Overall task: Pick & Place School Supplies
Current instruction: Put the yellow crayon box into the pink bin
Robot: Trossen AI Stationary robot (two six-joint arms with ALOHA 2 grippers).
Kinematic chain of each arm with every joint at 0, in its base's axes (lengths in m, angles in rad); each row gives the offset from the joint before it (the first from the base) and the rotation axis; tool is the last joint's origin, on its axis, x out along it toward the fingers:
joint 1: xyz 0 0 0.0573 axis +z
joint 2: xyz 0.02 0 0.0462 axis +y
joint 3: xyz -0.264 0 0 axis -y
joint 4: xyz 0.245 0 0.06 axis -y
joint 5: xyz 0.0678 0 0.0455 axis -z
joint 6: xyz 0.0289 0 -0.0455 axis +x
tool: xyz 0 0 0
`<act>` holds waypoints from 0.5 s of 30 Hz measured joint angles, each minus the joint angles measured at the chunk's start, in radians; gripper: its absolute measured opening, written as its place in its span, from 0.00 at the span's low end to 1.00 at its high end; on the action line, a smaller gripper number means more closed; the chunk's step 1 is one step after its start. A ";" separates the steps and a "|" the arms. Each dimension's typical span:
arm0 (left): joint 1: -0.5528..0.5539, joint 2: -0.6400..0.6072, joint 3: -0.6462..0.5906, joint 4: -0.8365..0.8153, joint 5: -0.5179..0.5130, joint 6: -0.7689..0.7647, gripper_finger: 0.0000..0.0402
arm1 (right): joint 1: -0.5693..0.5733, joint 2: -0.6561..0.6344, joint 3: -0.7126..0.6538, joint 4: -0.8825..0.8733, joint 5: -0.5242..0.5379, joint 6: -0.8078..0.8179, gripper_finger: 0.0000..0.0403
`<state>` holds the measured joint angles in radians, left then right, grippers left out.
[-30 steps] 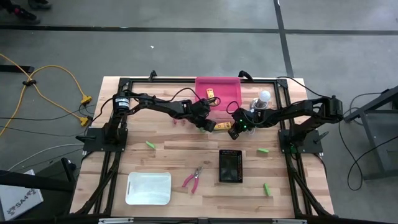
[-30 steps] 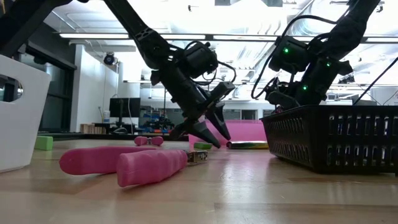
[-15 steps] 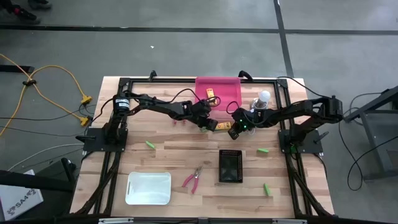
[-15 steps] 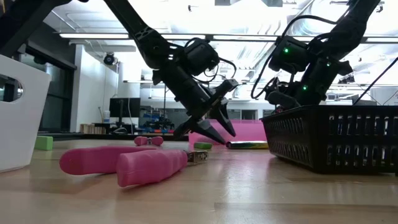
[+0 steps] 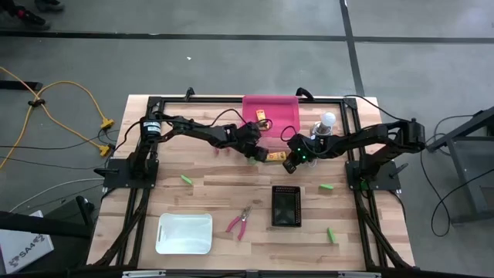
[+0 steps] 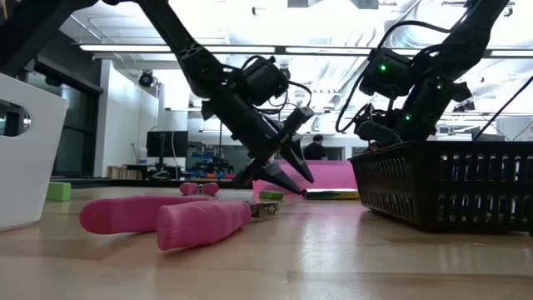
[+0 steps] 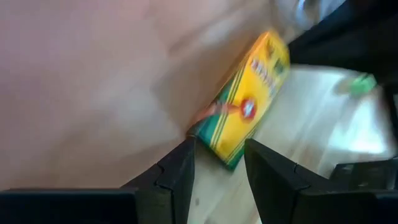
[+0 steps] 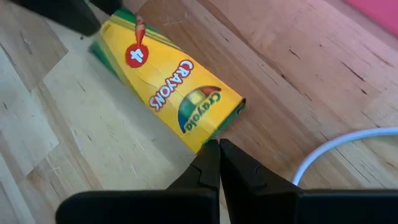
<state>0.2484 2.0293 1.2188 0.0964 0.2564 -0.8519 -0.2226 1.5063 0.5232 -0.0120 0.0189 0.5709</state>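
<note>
Left gripper (image 6: 287, 171) has crept slightly, jaws parted, empty, now lined up on the yellow cardboard crayon box (image 7: 245, 99) lying on the wooden table (image 5: 231, 193) beside the pink bin (image 5: 272, 113). Likely a pick is about to start. Right gripper (image 8: 217, 149) clenched, tips near the box's end. Contact there unclear; the box's far end is hidden behind the arms overhead.

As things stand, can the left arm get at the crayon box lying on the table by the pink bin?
Probably yes. The left pincer is open and aimed at the end of the crayon box, with nothing between them. The shut right pincer sits at the box's other end, so it may crowd the grasp.
</note>
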 joint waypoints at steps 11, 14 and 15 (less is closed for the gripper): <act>0.074 0.010 -0.065 0.128 0.133 -0.017 0.34 | 0.000 0.000 0.000 0.000 0.001 0.000 0.01; 0.074 0.018 -0.064 0.131 0.142 -0.029 0.34 | 0.000 0.000 0.000 0.003 0.001 0.000 0.01; 0.071 0.023 -0.064 0.134 0.137 -0.032 0.34 | 0.000 0.000 0.000 0.003 0.001 0.000 0.01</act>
<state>0.3195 2.0519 1.1549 0.2302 0.3930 -0.8843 -0.2226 1.5063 0.5236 -0.0087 0.0196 0.5705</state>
